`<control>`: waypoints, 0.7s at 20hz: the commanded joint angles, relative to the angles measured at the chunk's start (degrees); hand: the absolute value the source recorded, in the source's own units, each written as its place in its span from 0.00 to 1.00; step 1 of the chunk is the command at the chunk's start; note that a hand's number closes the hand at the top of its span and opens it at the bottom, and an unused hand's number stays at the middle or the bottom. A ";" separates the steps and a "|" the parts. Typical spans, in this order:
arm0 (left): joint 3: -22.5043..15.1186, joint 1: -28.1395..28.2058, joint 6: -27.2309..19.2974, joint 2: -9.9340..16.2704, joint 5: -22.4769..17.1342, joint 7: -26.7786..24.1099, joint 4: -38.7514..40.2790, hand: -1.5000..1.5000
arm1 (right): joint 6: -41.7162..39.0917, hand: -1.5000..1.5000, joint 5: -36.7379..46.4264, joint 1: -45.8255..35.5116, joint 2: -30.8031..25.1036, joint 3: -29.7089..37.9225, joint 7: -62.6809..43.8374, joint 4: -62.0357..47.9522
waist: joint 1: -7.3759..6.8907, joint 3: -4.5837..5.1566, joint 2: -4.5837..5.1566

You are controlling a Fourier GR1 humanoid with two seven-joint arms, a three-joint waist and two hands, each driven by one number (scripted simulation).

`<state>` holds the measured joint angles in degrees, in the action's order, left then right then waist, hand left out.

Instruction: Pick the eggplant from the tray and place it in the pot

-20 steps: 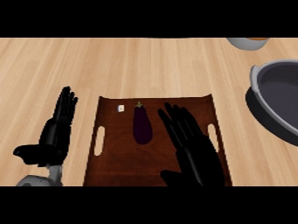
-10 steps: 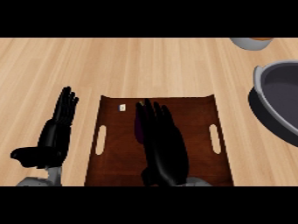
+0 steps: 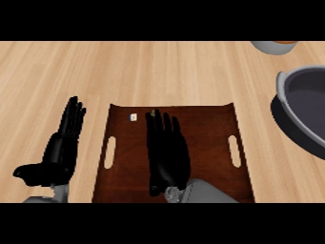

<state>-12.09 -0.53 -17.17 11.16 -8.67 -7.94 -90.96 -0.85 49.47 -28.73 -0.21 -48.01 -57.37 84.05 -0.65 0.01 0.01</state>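
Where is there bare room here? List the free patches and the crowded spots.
Free: counter beyond the tray, and the strip between tray and pot. Crowded: the tray's middle, under the right hand; its left side, by the left hand.

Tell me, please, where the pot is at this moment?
In the head view the pot stands on the wooden counter at the right edge, to the right of the brown tray, apart from it.

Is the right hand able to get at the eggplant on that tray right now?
Probably yes: the right hand lies flat over the tray just where the eggplant sits, covering all but its tip, and nothing blocks it.
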 commanded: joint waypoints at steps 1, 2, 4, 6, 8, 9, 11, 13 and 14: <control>1.02 -0.54 0.47 -0.39 0.61 2.12 -1.51 0.50 | 0.76 0.00 -4.46 -4.40 0.20 2.10 0.46 -6.00 | 0.05 -0.01 0.02; 0.50 -1.53 -0.54 -2.01 2.19 1.12 1.24 0.50 | 2.38 0.00 1.09 3.33 0.20 0.48 2.17 -3.16 | 0.53 -0.01 -0.02; -0.60 1.13 -0.68 -3.44 3.09 -1.61 1.13 0.50 | 7.08 0.00 -3.65 -3.08 0.21 0.17 3.68 -10.76 | -0.03 -0.01 0.05; 4.32 -3.48 2.37 -0.39 0.88 1.65 2.27 0.50 | 6.44 0.00 -2.23 -1.38 0.21 0.37 5.03 -10.69 | 0.22 -0.01 0.04; 0.71 2.56 2.39 -2.96 2.20 -2.43 0.42 0.50 | 7.37 0.00 -3.84 -4.04 0.21 1.56 5.66 -14.47 | -0.03 -0.01 0.04; 2.60 -0.21 1.79 -2.83 1.99 0.11 1.19 0.50 | 9.87 0.00 -3.98 -5.14 0.21 -0.28 4.07 -14.66 | 0.00 -0.01 0.04; 1.79 0.69 1.19 -2.20 3.02 4.13 -3.23 0.50 | 11.30 0.00 -2.89 -2.86 0.21 0.33 8.03 -17.90 | -0.01 -0.03 0.02; 3.50 1.70 4.26 -2.48 2.04 -2.58 0.79 0.50 | 8.01 0.00 -4.31 -4.80 0.21 4.80 9.89 -18.11 | 0.14 -0.01 0.02; 3.83 -2.82 2.37 -3.49 2.83 2.35 0.98 0.50 | 10.36 0.00 -6.11 -6.52 0.21 -0.50 5.29 -18.27 | 0.02 -0.02 0.04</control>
<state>-9.16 -1.10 -14.79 8.53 -6.41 -7.65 -90.07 7.05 45.70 -32.80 -0.02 -46.48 -50.66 68.67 -0.53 0.00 0.05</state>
